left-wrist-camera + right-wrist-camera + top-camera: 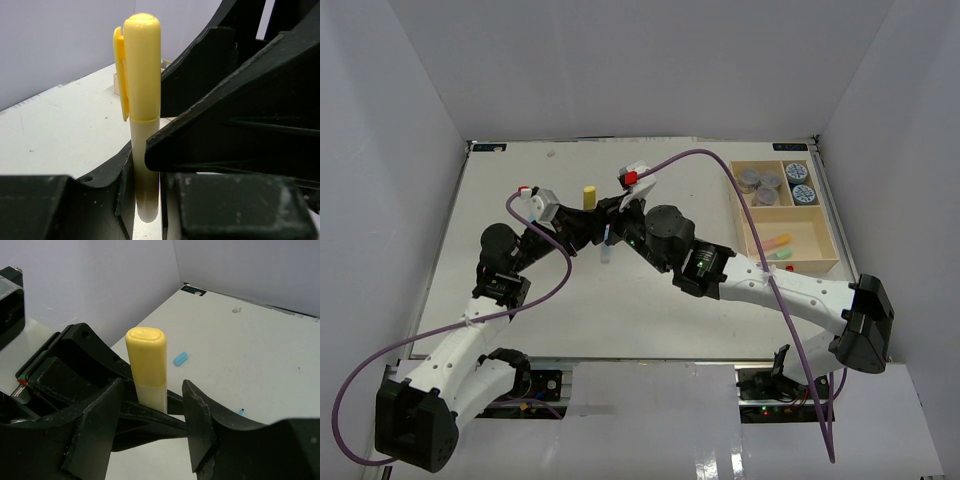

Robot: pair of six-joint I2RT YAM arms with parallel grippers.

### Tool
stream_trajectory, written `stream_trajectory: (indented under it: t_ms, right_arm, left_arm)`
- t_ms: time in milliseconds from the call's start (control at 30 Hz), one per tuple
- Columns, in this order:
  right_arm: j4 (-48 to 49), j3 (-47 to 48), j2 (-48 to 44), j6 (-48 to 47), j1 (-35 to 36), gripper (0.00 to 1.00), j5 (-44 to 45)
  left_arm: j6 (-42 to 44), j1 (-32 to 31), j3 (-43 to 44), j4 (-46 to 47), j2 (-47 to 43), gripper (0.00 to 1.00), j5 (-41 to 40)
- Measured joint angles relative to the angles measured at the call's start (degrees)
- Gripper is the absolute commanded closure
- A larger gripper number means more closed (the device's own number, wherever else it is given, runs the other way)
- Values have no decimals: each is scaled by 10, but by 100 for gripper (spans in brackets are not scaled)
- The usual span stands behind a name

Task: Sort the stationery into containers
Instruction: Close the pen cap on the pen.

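A yellow marker [142,75] with a clipped cap stands upright, its pale lower barrel pinched between the jaws of my left gripper [146,195]. In the top view the marker [588,195] shows at mid-table, with the left gripper [582,220] and right gripper [610,212] meeting beside it. My right gripper [150,422] straddles the same marker [146,365], its jaws standing apart from the barrel with a clear gap on the right side. The light wooden tray [748,225] lies at the far right.
Grey rolls [760,183] and blue-and-white rolls [798,182] fill the tray's small sections; pastel markers [777,247] lie in the larger one. A small blue cap [180,358] rests on the table beyond the marker. White walls enclose the table.
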Motion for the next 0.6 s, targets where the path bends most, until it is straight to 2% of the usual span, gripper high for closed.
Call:
stream_trajectory:
  t_ms: [333, 433, 467, 500, 533, 567, 600]
  right_arm:
    - [-2, -7, -17, -2, 0, 25, -10]
    - [-12, -25, -40, -4, 0, 15, -19]
    - [-19, -35, -51, -6, 1, 6, -25]
    - [-25, -45, -61, -7, 1, 2, -28]
    - [-32, -56, -73, -10, 1, 2, -31]
    - [-37, -70, -86, -16, 2, 9, -33]
    - [-44, -81, -99, -23, 2, 10, -33]
  left_arm:
    - [1, 2, 0, 2, 3, 86, 0]
    - [1, 2, 0, 1, 3, 86, 0]
    - [1, 2, 0, 2, 3, 86, 0]
    - [1, 2, 0, 2, 3, 86, 1]
    - [1, 2, 0, 2, 4, 86, 2]
    - [1, 2, 2, 2, 5, 86, 6]
    - [2, 2, 3, 1, 7, 86, 9]
